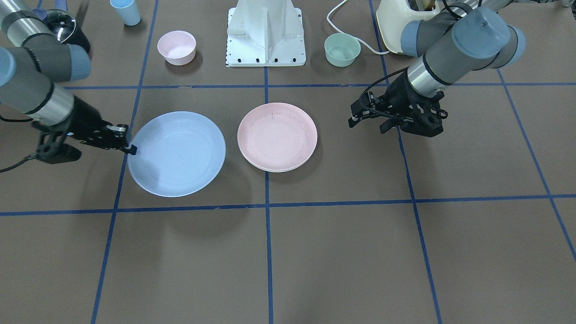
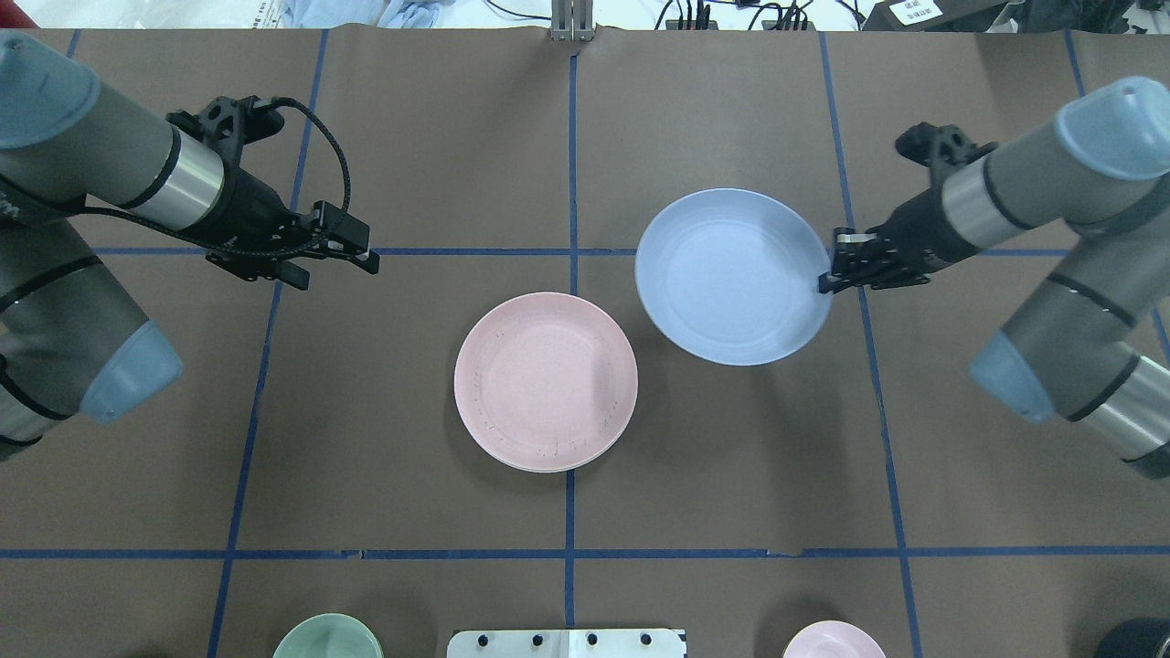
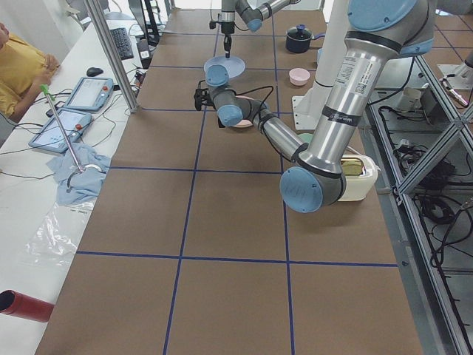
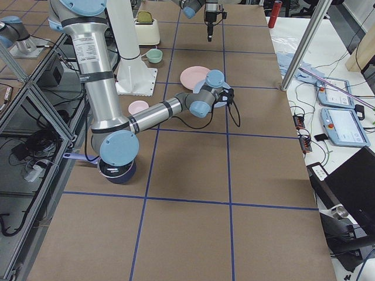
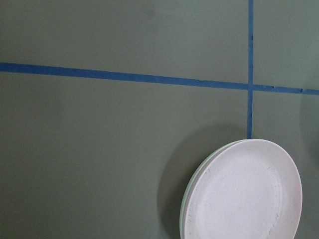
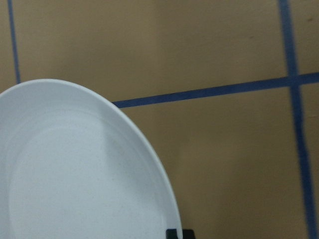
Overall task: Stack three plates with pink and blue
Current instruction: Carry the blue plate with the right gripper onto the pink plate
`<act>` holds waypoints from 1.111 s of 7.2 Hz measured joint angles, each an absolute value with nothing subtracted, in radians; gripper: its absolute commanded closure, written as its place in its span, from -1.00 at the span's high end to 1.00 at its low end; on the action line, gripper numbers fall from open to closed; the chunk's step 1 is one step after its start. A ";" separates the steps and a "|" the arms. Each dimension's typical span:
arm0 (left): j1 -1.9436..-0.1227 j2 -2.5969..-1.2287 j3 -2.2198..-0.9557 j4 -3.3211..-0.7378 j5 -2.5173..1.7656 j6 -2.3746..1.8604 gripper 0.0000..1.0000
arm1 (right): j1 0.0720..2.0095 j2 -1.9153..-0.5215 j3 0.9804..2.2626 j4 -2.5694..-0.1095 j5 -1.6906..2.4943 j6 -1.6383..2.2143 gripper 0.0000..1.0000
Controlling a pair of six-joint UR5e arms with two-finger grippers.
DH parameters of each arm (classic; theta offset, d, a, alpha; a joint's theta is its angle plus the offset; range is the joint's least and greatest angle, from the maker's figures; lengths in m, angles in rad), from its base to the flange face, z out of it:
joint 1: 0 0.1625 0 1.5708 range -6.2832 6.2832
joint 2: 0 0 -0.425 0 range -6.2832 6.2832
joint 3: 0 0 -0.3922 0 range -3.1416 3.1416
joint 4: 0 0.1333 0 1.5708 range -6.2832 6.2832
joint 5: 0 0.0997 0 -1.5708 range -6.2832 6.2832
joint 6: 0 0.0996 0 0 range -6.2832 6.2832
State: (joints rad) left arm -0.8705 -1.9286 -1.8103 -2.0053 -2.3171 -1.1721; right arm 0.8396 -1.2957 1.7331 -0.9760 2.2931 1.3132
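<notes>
Since the pink plate already lies on the pale green plate, only the blue plate, pinched by its rim in my right fingers, is left to stack; my left fingers are open, empty.

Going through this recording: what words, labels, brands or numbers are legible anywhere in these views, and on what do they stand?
No text is legible in any view.
White label on a dark box beyond the table's far edge: print too small to read.
White bag at the far edge: print blurred.
Tablet screens on the side bench: too small to read.
blue plate and pink plate: no markings visible.
</notes>
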 measured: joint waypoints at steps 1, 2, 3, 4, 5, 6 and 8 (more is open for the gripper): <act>-0.903 -1.916 -1.808 -1.996 -2.327 -1.106 1.00 | 0.747 -1.247 1.754 -0.978 2.214 1.422 -1.00; -0.928 -1.905 -1.803 -1.990 -2.345 -1.057 1.00 | 0.660 -1.215 1.771 -0.985 2.131 1.495 -1.00; -0.940 -1.900 -1.801 -1.988 -2.355 -1.037 1.00 | 0.594 -1.187 1.776 -0.999 2.065 1.538 -1.00; -0.944 -1.898 -1.799 -1.987 -2.359 -1.029 1.00 | 0.552 -1.165 1.776 -1.016 2.019 1.559 -1.00; -0.945 -1.896 -1.799 -1.987 -2.359 -1.027 1.00 | 0.530 -1.152 1.772 -1.026 1.997 1.567 -1.00; -0.945 -1.896 -1.798 -1.987 -2.360 -1.026 1.00 | 0.519 -1.144 1.768 -1.031 1.985 1.570 -1.00; -0.945 -1.896 -1.798 -1.987 -2.361 -1.026 1.00 | 0.489 -1.140 1.762 -1.033 1.944 1.571 0.99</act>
State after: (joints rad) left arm -0.9447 -1.8960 -1.7979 -1.9868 -2.3606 -1.0261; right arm 0.4894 -1.1404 1.7617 -1.0334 1.9443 1.5707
